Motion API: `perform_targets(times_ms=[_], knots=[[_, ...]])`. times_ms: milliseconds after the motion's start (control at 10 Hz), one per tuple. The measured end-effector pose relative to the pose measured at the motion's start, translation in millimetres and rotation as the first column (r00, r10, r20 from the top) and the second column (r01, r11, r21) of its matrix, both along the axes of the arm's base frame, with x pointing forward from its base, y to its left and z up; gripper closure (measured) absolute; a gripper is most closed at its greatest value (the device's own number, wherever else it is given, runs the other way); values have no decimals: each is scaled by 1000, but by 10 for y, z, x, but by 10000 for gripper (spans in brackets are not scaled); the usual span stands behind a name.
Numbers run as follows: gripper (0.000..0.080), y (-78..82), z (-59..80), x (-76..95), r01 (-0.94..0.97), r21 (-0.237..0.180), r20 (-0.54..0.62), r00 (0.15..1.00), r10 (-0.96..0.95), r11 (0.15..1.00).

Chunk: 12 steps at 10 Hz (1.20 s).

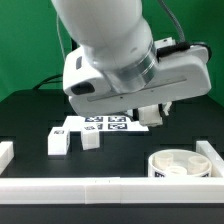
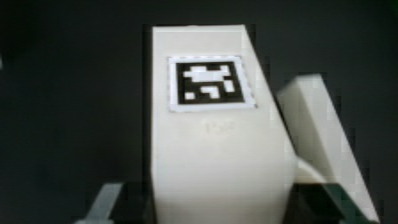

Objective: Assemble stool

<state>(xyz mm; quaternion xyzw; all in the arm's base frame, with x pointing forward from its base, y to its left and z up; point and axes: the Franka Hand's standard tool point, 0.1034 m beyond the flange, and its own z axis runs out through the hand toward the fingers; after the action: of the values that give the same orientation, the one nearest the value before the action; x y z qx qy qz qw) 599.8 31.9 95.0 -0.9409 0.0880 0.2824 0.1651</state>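
Note:
My gripper [image 1: 150, 112] hangs over the back middle of the table, shut on a white stool leg [image 1: 150, 118]. In the wrist view this leg [image 2: 214, 120] runs away from my gripper [image 2: 238, 208] and shows a square tag on its face; a finger [image 2: 112, 205] shows on either side of it. Two more legs [image 1: 57, 142] [image 1: 88, 138] stand on the black table toward the exterior view's left. The round white seat [image 1: 180, 163] lies at the front on the exterior view's right, hollow side up.
The marker board [image 1: 105, 123] lies flat just behind the two legs. White border rails run along the front [image 1: 100, 190] and both sides [image 1: 6, 152] [image 1: 210, 150]. Another white piece [image 2: 331, 130] lies beside the held leg in the wrist view; I cannot tell what it is.

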Motion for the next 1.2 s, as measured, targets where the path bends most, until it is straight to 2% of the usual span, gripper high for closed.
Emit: perform_targets(times_ms=[300, 400, 700, 900, 1000, 1100, 1200], knots=[[459, -37, -22, 120, 68, -71, 214, 976, -51, 995], [459, -53, -16, 135, 75, -82, 257, 965, -52, 994], [459, -100, 293, 465, 96, -102, 427, 903, -43, 990], [459, -127, 464, 593, 115, -112, 500, 865, -44, 987], [459, -154, 438, 695, 157, -130, 594, 803, -50, 979], [459, -150, 405, 660, 171, -138, 625, 779, -48, 975], [459, -174, 415, 732, 205, -149, 696, 716, -45, 967]])
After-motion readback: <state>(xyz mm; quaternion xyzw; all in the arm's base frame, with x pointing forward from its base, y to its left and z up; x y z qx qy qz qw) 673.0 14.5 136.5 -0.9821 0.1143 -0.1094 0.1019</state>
